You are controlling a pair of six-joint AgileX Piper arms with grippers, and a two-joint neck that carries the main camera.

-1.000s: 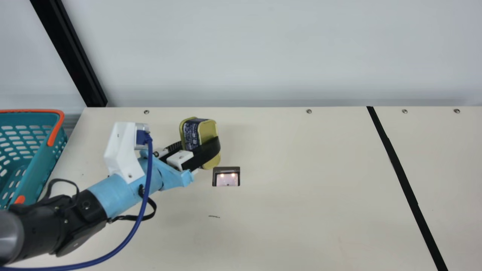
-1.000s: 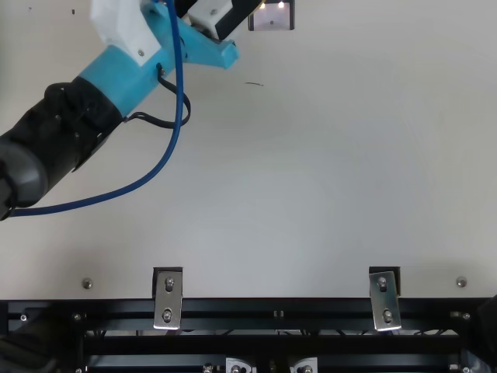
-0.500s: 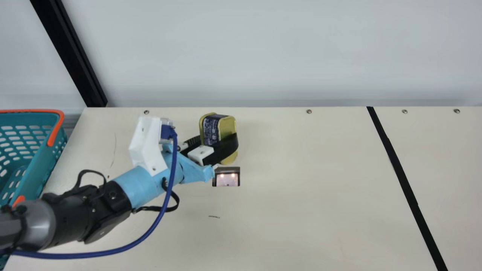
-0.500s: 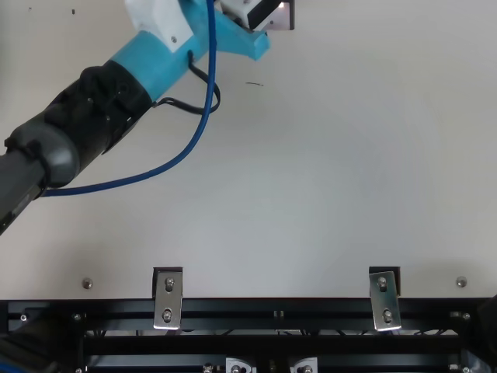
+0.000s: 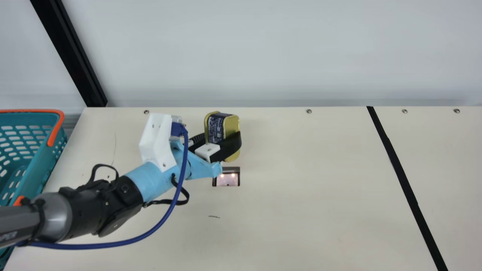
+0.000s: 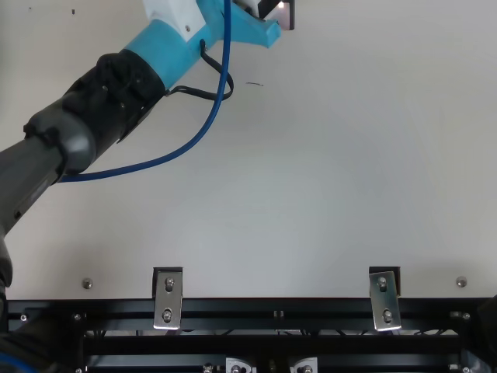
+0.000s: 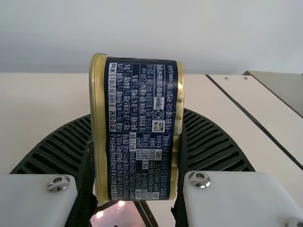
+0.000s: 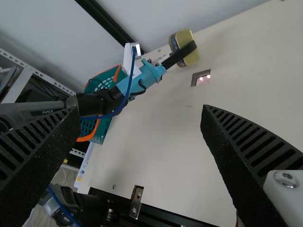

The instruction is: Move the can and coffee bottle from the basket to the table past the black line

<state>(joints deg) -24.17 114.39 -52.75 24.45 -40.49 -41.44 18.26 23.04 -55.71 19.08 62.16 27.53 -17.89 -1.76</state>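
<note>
One can (image 5: 231, 126), gold with dark-blue label, clamped between the two ribbed fingers of left gripper (image 5: 223, 137), held above the table (image 5: 301, 210) on the basket side of the black line (image 5: 403, 177). One teal basket (image 5: 40, 165), orange-handled. Four screws (image 5: 309, 111) along the far edge. Right gripper (image 8: 139, 112): fingers wide apart, nothing between. Top view adds two metal brackets (image 6: 168, 299) at the near rail; right wrist view adds a white slotted rack (image 8: 19, 85) near the basket.
</note>
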